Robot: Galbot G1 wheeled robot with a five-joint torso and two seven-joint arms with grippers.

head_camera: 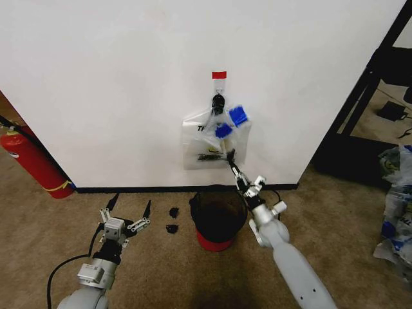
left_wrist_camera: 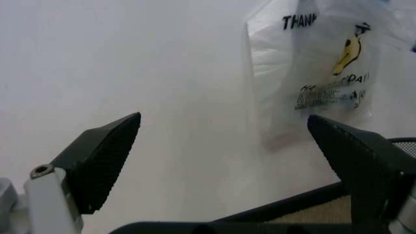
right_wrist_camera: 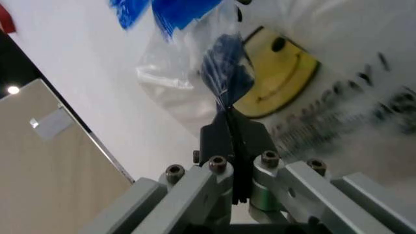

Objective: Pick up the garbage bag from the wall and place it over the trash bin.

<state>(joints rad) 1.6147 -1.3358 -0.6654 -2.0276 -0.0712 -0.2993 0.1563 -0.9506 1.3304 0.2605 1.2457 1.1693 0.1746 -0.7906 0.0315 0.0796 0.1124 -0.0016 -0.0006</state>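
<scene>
Carpet at my far left holds the red fire extinguisher (head_camera: pixel 33 162), leaning against the wall (head_camera: pixel 116 77) and no part of this job. Next over, my left gripper (head_camera: pixel 129 214) is held level, well above the floor, well short of the baseboard, with its fingers (left_wrist_camera: pixel 104 156) spread wide and nothing between them; I judge it to be waiting. Two small dark objects (head_camera: pixel 172 219) lie on the carpet between that gripper and the trash bin (head_camera: pixel 219 219), too small for me to name.

Moving right, the bin stands just in front of the wall, almost directly under the hook (head_camera: pixel 219 96) and its red tape strip (head_camera: pixel 219 75). Its mesh is bare; no bag lines it.

Above it, the garbage bag (head_camera: pixel 215 145) hangs from the hook, flat against the wall, blue handle patches up near the top. My right gripper (head_camera: pixel 232 156) is raised to the bag's lower right part. In the right wrist view its fingertips (right_wrist_camera: pixel 217 139) are pressed together on a gathered fold of the plastic beside the yellow smiley.

So I would say the grasp is made, and that is all. Lifting the bag off the hook, carrying it down and spreading it over the bin are all left.
</scene>
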